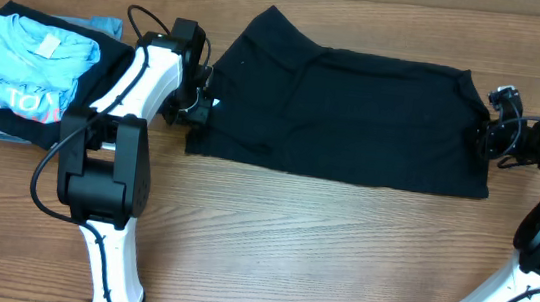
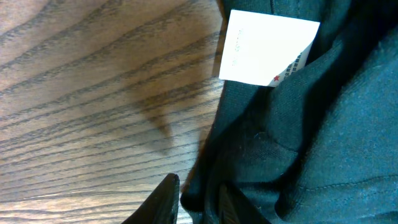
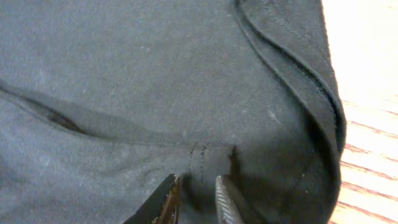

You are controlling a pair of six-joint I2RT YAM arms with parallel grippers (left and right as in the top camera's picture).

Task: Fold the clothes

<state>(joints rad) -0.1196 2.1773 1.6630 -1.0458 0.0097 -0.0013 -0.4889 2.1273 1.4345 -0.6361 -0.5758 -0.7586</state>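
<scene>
Surface: brown wood-grain table (image 1: 320, 247), streaky matte grain, seen from above. No room beyond the tabletop is visible.

The plain black short-sleeved T-shirt of thin soft fabric (image 1: 354, 115) lies flat on the far half of the table, roughly centred between my two arms. Its long axis runs left-right, about parallel to the far table edge. The outline is a wide band, with one pointed flap jutting toward the far edge at its left end. The near hem is nearly straight. The fabric is matte with no print, and shows shallow creases and stitched seams in the wrist views.

My left gripper (image 1: 198, 103) is at the shirt's left edge. In the wrist view its dark fingers (image 2: 168, 199) sit close together with the black edge loose between them. A white rectangular label with small print (image 2: 267, 50) lies on the shirt just beyond.

My right gripper (image 1: 488, 134) is at the shirt's right edge. Its fingers (image 3: 168, 199) are narrow and part open over a puckered bit of the black fabric, beside a rolled hem.

At far left, well apart from the shirt, a folded light blue T-shirt with white and red lettering (image 1: 28, 65) sits on top of a dark folded garment.
</scene>
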